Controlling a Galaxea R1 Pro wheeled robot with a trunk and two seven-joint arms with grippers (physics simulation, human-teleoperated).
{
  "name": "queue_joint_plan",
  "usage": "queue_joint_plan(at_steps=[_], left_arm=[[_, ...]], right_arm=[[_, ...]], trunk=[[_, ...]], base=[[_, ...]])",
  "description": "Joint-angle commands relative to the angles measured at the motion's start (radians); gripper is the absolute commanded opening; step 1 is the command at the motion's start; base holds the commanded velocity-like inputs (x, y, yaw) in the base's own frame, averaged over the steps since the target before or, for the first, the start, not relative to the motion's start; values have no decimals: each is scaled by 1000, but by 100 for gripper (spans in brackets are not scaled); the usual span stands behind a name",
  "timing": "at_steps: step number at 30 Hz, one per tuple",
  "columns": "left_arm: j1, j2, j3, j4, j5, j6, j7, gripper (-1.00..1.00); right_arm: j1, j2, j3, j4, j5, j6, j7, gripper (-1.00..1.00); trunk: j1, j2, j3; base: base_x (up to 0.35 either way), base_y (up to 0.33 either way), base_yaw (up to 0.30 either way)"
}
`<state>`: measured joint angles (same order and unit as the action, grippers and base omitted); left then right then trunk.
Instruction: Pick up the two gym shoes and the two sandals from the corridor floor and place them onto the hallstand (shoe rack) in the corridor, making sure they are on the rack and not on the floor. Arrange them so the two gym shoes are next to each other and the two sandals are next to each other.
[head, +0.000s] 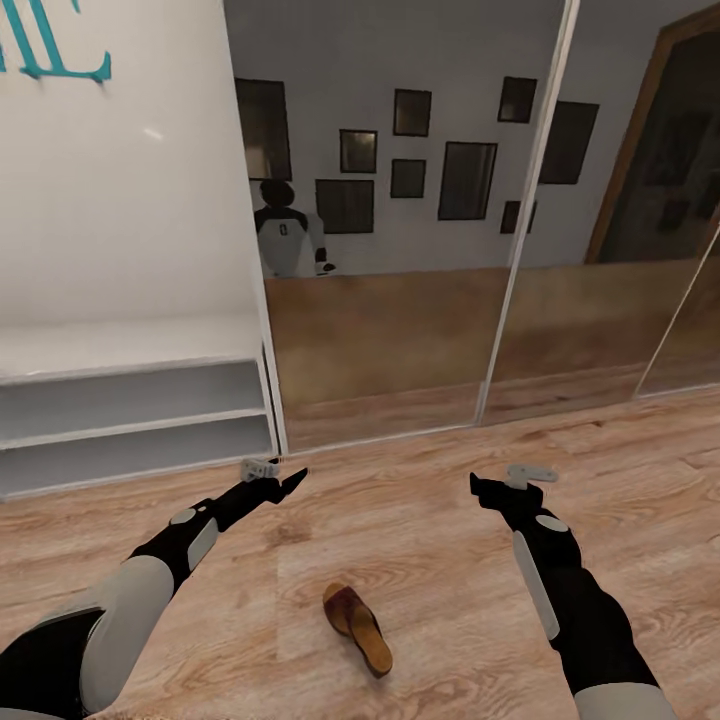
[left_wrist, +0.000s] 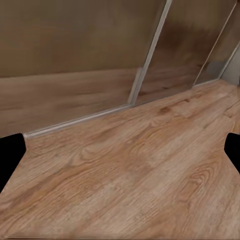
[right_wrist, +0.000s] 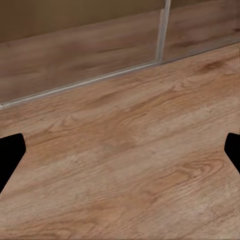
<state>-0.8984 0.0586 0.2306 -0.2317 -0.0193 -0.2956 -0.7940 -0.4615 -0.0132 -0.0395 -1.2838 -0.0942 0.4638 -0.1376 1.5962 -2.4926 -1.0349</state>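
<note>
Head view: sandal (head: 357, 627) on floor (head: 450, 600) between, behind both end effectors (spread wide, empty).

You can see teal letters (head: 55, 45) on the white wall (head: 130, 180), far left. They are cut off, so you cannot read a word.

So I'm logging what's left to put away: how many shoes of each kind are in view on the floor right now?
Brown sandals: 1, lying on the wood floor between the arms
Gym shoes: 0
Total: 1
</note>
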Motion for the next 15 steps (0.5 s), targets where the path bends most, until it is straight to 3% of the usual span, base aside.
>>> queue_joint_plan(at_steps=[1, 9, 15], left_arm=[[-1, 0, 4, 2, -2, -4, -4, 100], [-1, 0, 4, 2, -2, -4, -4, 100], [-1, 0, 4, 2, -2, -4, -4, 100]], right_arm=[[0, -1, 1, -2, -10, 4, -7, 100], [0, -1, 1, -2, -10, 4, -8, 100], [0, -2, 0, 0, -10, 4, -8, 100]], trunk=[[0, 0, -1], [0, 0, -1], [0, 0, -1]], base=[[134, -105, 297], [173, -169, 297], [94, -65, 63]])
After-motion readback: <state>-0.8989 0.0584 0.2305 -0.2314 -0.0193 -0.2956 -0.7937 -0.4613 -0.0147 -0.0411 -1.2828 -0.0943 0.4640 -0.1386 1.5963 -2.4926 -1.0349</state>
